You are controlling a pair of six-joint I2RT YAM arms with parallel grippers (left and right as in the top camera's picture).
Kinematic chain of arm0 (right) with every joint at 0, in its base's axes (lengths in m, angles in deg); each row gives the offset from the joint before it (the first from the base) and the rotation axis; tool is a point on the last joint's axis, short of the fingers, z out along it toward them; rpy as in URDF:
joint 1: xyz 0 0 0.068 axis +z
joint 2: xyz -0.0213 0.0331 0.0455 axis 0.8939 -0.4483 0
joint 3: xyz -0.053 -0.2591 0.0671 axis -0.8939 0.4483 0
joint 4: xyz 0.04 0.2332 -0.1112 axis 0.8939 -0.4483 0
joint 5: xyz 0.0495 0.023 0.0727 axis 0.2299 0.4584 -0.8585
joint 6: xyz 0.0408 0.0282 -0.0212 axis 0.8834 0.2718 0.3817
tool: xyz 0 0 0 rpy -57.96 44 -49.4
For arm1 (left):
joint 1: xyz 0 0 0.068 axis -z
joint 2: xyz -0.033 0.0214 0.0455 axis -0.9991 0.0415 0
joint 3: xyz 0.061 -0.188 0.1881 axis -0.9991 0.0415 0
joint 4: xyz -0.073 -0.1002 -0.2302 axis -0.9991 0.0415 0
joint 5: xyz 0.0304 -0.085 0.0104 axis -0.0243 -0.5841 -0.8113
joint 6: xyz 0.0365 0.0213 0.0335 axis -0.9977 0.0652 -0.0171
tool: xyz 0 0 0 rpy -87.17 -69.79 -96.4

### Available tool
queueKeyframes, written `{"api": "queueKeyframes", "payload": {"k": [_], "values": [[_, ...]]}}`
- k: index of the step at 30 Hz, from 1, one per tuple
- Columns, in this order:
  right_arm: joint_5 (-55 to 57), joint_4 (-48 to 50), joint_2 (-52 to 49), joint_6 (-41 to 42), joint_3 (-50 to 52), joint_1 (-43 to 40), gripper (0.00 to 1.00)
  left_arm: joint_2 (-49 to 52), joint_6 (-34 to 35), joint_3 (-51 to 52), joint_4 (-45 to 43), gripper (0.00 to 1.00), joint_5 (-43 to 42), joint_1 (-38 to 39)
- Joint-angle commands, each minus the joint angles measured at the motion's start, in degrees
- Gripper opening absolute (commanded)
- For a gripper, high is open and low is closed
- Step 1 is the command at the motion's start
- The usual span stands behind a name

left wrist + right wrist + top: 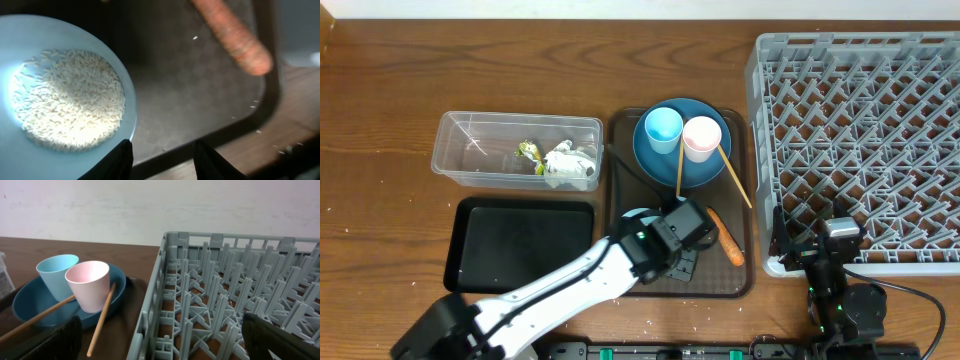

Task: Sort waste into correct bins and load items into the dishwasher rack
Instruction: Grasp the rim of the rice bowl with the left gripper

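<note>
The dishwasher rack (860,60) fills the right side of the worktop up to its rear edge, and the right hand (160,322) is held fully open and empty at its front left corner. The brown serving tray (715,280) lies at the middle, with the black tray (520,245) toward the front left and the clear tub (520,118) behind it, the crumpled paper (570,162) and wrapper (530,153) lying inside the tub. The dark blue plate (705,175) sits on the rear half of the serving tray and carries the light blue cup (663,127), the pink cup (701,136) and the chopsticks (735,175), which are propped across it. The pale blue bowl (75,32) rests on the front left part of the serving tray; it is judged light, stiff and smooth-walled, so a pinch across the thin rim nearest the left hand (162,160) is suggested. That hand is held about half open above the rim and the tray floor, with nothing between its fingers. The bowl should be kept level, since the rice (70,100) heaped inside is loose and would probably spill. The carrot (232,37) lies apart on the tray floor to the right; the raised tray lip is likely to obstruct a low approach.
</note>
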Motion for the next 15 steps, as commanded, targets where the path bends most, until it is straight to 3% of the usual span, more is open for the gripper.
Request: {"api": "queueKeyframes", "payload": {"k": [1, 15], "values": [[0.04, -0.22, 0.31, -0.46, 0.09, -0.35, 0.99, 2.54, 0.66, -0.28, -0.11, 0.42, 5.31, 0.15], [0.02, -0.22, 0.31, -0.46, 0.09, -0.35, 0.99, 9.09, 0.66, -0.28, -3.54, 0.41, 8.0, 1.22]]}}
